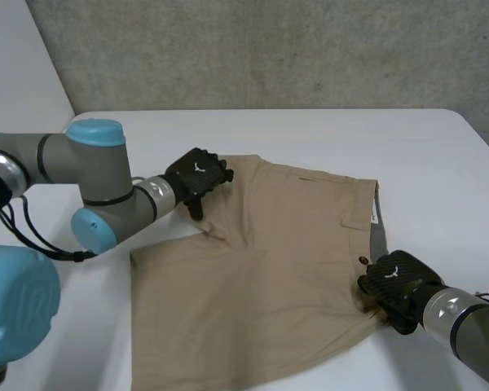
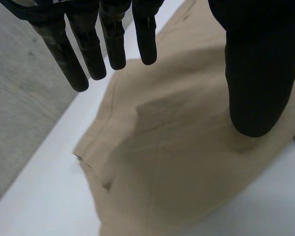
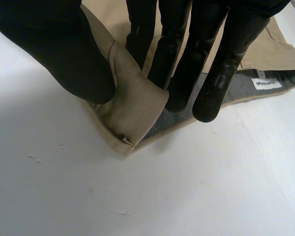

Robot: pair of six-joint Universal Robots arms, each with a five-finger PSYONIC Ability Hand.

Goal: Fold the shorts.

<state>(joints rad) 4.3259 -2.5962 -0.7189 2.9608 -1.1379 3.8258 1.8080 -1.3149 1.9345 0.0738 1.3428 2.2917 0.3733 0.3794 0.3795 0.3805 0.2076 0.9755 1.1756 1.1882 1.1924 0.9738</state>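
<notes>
The shorts (image 1: 261,285) are spread flat at the centre of the counter (image 1: 326,134), with the long axis across the frame and the waistband at the right. The lower right waistband corner is pinched between thumb and fingers of the right robot hand (image 1: 395,281). The left robot hand (image 1: 197,177) is placed at the upper left leg hem, fingers straight, gripping nothing.

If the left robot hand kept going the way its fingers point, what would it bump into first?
Probably the shorts, lying just past the fingertips of the left robot hand; how near is unclear.
</notes>
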